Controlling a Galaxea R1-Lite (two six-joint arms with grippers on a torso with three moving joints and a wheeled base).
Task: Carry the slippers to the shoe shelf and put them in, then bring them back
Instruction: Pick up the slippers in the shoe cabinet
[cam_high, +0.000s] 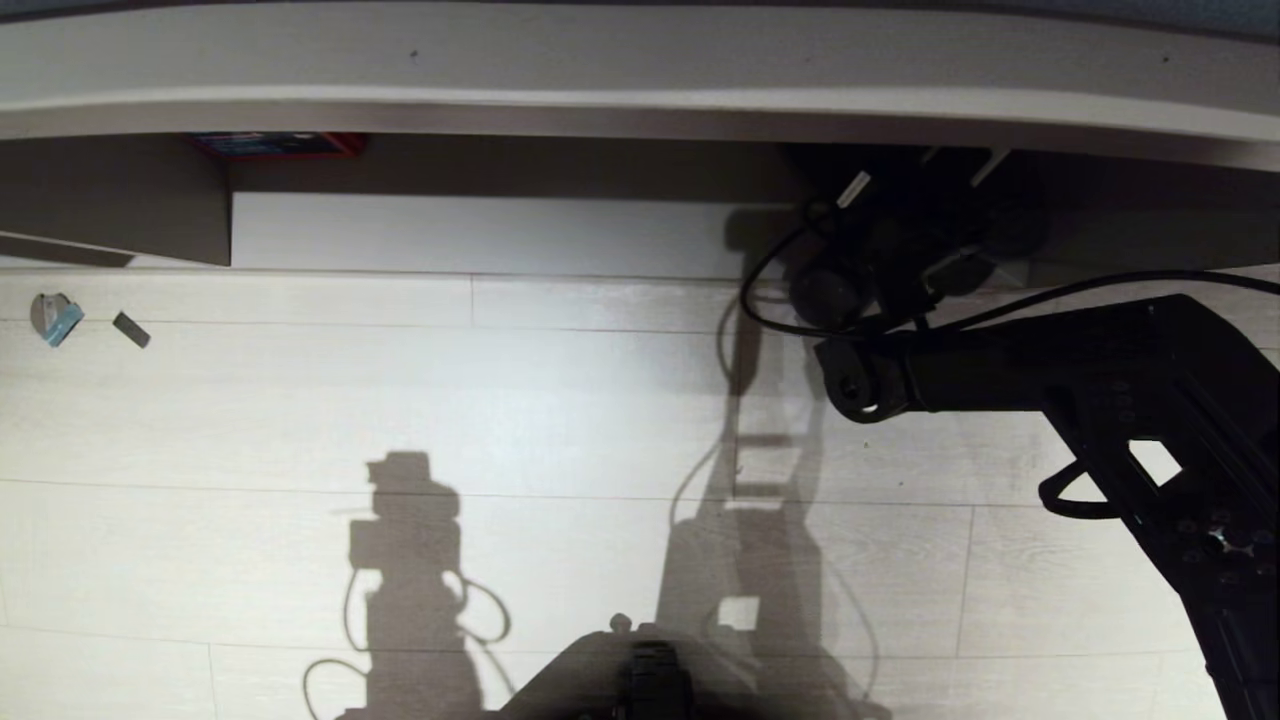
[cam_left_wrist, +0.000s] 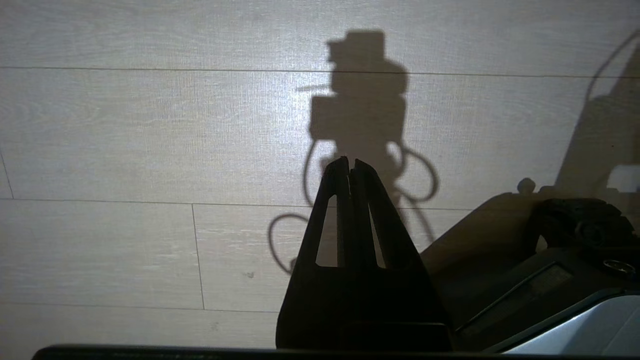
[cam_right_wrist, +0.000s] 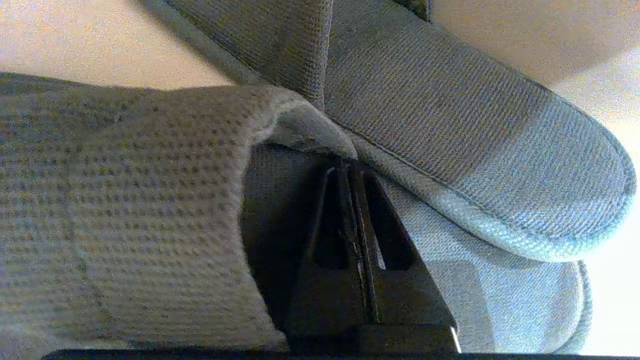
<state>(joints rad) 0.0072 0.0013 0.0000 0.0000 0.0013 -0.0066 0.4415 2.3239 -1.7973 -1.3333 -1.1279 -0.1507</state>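
- R arm (cam_high: 1000, 375) stretched fwd, wrist under shoe shelf (cam_high: 640, 110).
- Right gripper (cam_right_wrist: 350, 167) pinched tight on slippers (cam_right_wrist: 450, 140), prob. at the fabric edge.
- Left gripper (cam_left_wrist: 350, 162) closed, empty, above floor (cam_left_wrist: 150, 150).

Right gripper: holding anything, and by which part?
Yes. The right gripper is shut on the slippers, pinching the soft fabric edge at a slipper's opening, with the soles hanging past it. The left gripper is shut on nothing, over bare floor.

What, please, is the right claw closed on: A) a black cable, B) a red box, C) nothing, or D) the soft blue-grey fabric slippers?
D: in the right wrist view the right claw pinches the soft blue-grey fabric slippers at their edge.
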